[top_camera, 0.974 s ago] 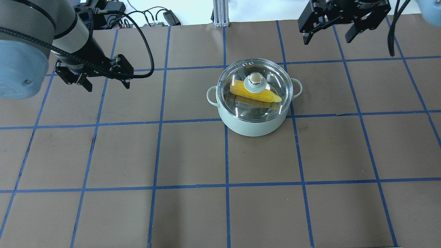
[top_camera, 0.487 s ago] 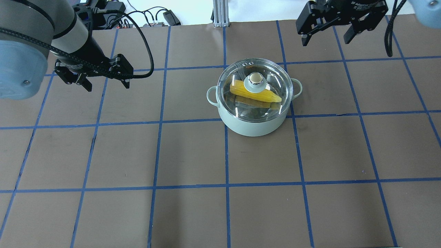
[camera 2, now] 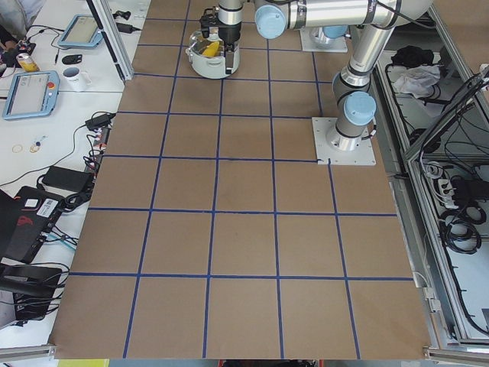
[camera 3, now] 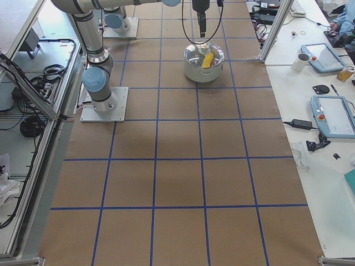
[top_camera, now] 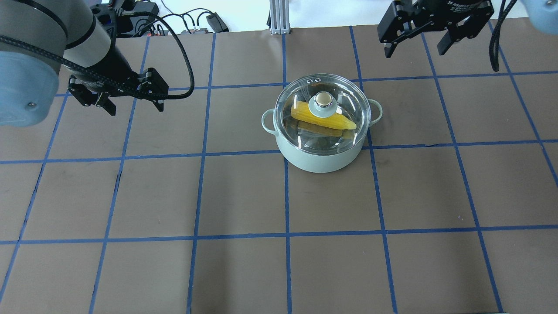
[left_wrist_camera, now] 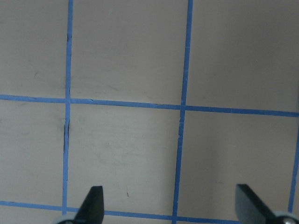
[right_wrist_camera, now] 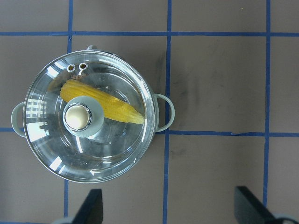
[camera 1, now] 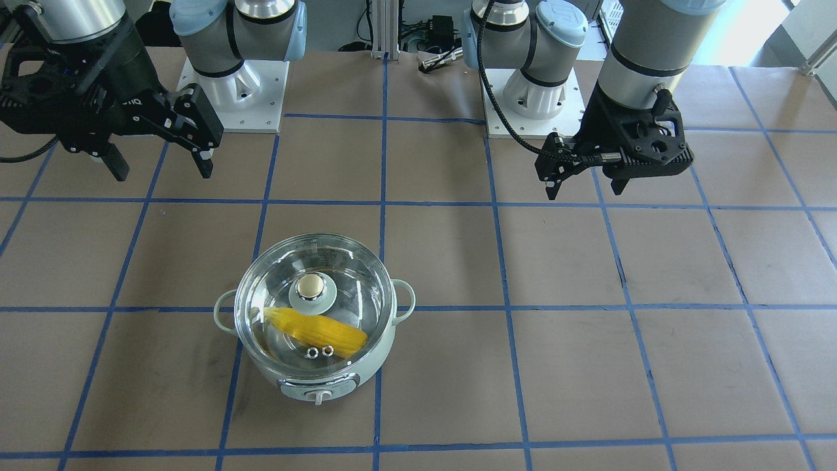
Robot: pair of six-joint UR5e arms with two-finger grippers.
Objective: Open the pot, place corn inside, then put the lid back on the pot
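Note:
The pale mint-green pot (top_camera: 320,159) stands right of the table's middle, with the clear glass lid (top_camera: 305,135) seated on it. The yellow corn (top_camera: 338,122) lies inside, under the lid. All three also show in the front view: the pot (camera 1: 369,366), the lid (camera 1: 314,271) and the corn (camera 1: 324,332). In the right wrist view the lid (right_wrist_camera: 117,149) and corn (right_wrist_camera: 114,106) show too. My left gripper (top_camera: 136,109) is open and empty above bare table, far left of the pot. My right gripper (top_camera: 414,52) is open and empty, to the right of the pot.
Cables and power gear (top_camera: 192,24) and an aluminium post (top_camera: 277,17) lie at the far table edge. The two arm bases (camera 1: 229,85) (camera 1: 533,98) stand on the robot's side. Side benches hold tablets (camera 3: 333,113) and a mug (camera 3: 302,61).
The right gripper shifted slightly left and came back. The pot, lid, corn and left gripper have not moved.

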